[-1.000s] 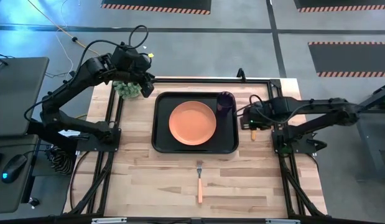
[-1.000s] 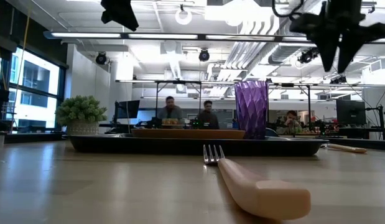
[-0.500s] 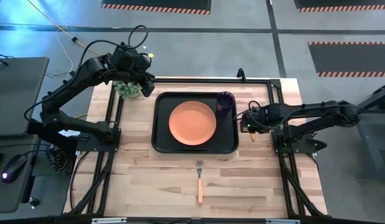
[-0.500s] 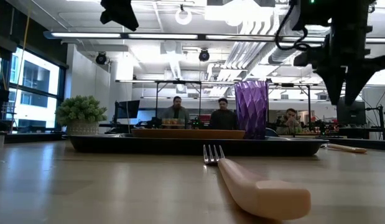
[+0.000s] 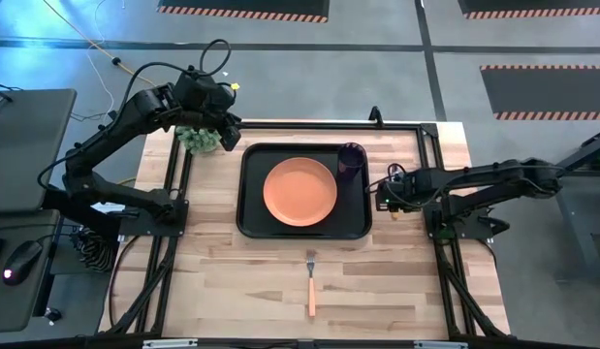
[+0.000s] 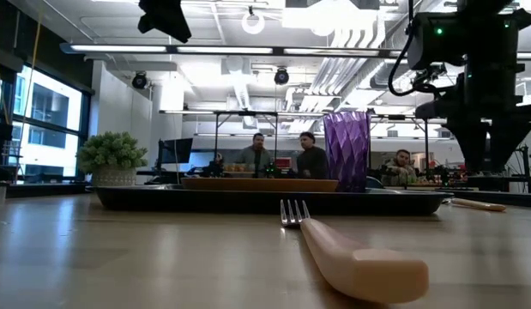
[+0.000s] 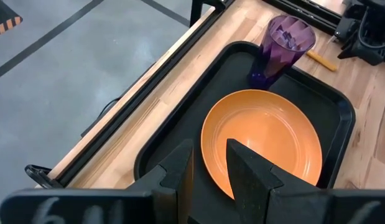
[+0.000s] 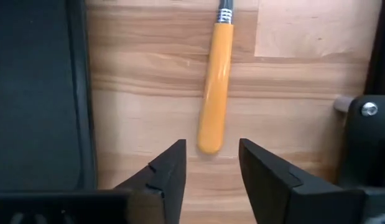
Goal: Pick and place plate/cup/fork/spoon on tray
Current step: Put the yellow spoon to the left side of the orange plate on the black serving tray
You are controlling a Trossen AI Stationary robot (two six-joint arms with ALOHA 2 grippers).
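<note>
spoon (image 8: 216,87): handle end between the right gripper (image 8: 211,163) fingertips, untouched
fingers: parted, empty
hidden: spoon's bowl, out of frame

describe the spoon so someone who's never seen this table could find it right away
Start at the black tray in the middle of the wooden table and go off its right edge, the side nearest the purple cup. The spoon lies on bare wood there, right under the right gripper. Its yellow-orange handle is what shows; the fork lies alone in front of the tray.
</note>
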